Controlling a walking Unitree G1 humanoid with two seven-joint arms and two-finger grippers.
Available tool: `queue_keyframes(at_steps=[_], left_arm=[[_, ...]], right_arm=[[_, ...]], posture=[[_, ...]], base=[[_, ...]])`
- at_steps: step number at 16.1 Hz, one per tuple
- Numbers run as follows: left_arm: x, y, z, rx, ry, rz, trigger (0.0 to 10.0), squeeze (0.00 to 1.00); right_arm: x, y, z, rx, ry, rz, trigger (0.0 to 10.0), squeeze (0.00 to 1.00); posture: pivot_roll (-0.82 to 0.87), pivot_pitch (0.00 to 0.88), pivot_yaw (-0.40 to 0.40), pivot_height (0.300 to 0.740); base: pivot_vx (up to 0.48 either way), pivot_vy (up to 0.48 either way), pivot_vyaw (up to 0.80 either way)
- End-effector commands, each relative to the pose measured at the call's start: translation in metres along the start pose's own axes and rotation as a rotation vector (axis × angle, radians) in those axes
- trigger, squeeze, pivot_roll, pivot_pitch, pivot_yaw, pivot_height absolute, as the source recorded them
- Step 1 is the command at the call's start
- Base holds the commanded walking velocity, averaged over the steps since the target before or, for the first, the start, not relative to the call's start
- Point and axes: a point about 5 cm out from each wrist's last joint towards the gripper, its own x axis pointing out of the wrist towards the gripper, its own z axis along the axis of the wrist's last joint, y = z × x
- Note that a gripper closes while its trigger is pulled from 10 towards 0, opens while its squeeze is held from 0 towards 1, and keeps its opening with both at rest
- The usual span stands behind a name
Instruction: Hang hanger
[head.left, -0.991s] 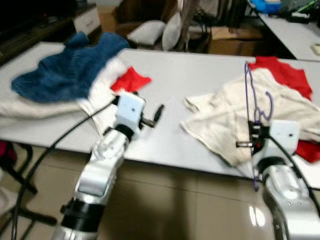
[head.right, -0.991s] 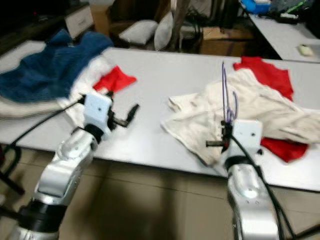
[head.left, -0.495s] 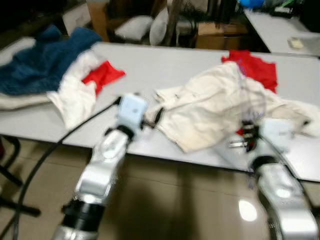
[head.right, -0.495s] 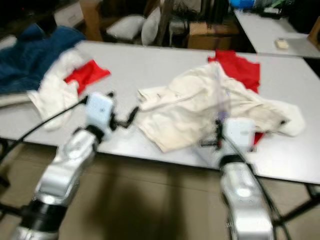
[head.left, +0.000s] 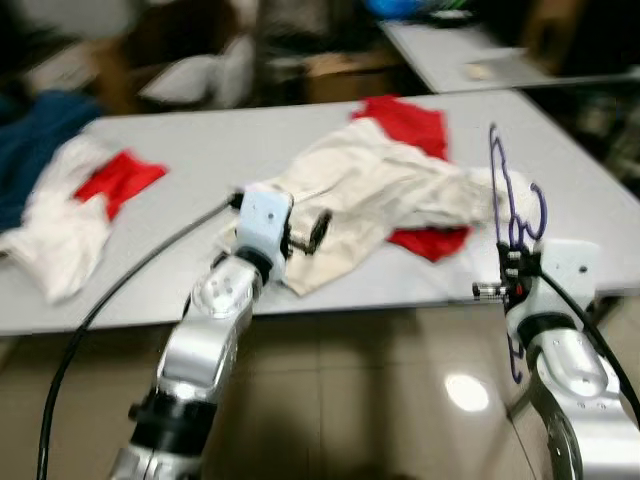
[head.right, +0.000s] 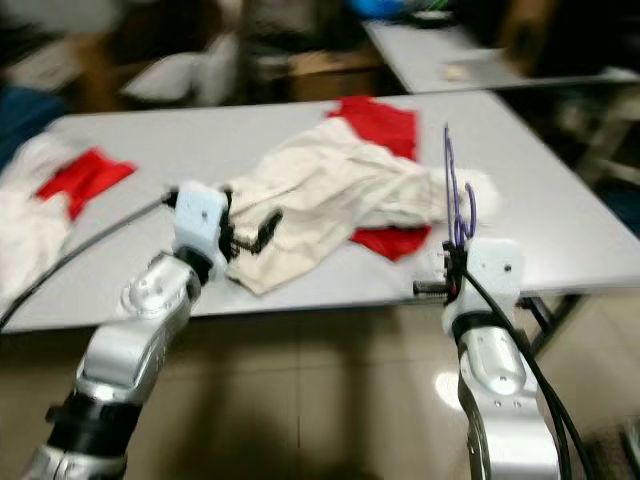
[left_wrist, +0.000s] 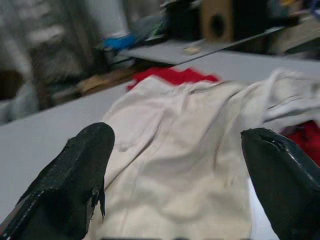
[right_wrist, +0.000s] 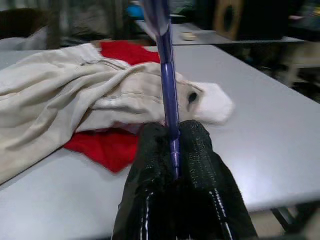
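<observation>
A thin purple hanger stands upright at the right front edge of the grey table, with my right gripper shut on its wire. In the right wrist view the purple hanger wire runs up between the two black fingers. My left gripper hovers over the table's front edge, open, with nothing between its fingers. It points at a cream garment that lies over a red cloth.
At the table's left lie a white cloth, a red cloth and a blue denim garment. A second grey table stands behind on the right. Cushions and boxes sit behind the table. Glossy tiled floor lies below.
The whole view has swung to the right, so the clothes have slid left in the picture. The right gripper stays shut on the hanger and the left stays open.
</observation>
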Motion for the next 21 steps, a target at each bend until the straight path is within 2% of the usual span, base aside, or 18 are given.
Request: queue_keyframes(at_steps=[1,2,3,5,7,9,12,16,21], left_arm=[[-0.002,0.003,-0.004,0.017,0.029,0.016,10.0,0.70],[-0.005,0.003,-0.005,0.025,0.025,0.015,10.0,0.70],[-0.008,0.005,-0.008,-0.002,0.035,0.038,10.0,0.64],[-0.009,0.003,-0.005,-0.027,-0.001,0.034,10.0,0.62],[-0.014,0.003,-0.013,-0.015,0.045,0.025,10.0,0.62],[-0.019,0.004,-0.017,-0.045,0.048,-0.001,10.0,0.63],[-0.014,0.003,-0.015,-0.071,0.025,0.007,10.0,0.63],[-0.014,-0.003,-0.016,-0.074,0.026,-0.015,10.0,0.63],[-0.013,-0.001,-0.020,-0.062,0.041,-0.003,10.0,0.63]], right_arm=[[0.000,0.001,0.001,0.009,-0.003,0.007,10.0,0.00],[-0.001,0.001,-0.001,0.033,0.006,0.012,10.0,0.00],[-0.003,0.001,-0.004,0.050,0.024,0.011,10.0,0.00],[-0.005,-0.002,-0.008,0.079,0.055,0.010,10.0,0.00],[-0.008,0.001,-0.013,0.077,0.086,0.066,10.0,0.00],[-0.012,0.002,-0.016,0.079,0.085,0.074,10.0,0.00],[-0.006,0.006,-0.009,0.106,0.056,0.079,10.0,0.00],[-0.005,-0.001,-0.009,0.084,0.051,0.063,10.0,0.00],[-0.005,-0.006,-0.007,0.052,0.042,0.051,10.0,0.00]], posture=[[-0.09,0.000,0.070,0.740],[-0.09,0.000,0.065,0.740],[-0.10,0.000,0.058,0.740],[-0.09,0.000,0.046,0.740],[-0.09,0.004,0.050,0.740],[-0.10,0.000,0.056,0.740],[-0.12,0.000,0.073,0.740],[-0.12,0.000,0.074,0.740],[-0.14,0.000,0.079,0.740]], base=[[0.000,0.000,-0.63],[0.000,0.000,0.00],[0.000,0.000,0.00],[0.000,0.000,0.00],[0.000,0.000,0.00],[0.000,0.000,0.00],[0.310,0.000,0.00],[0.360,0.000,-0.79],[0.344,0.000,0.00]])
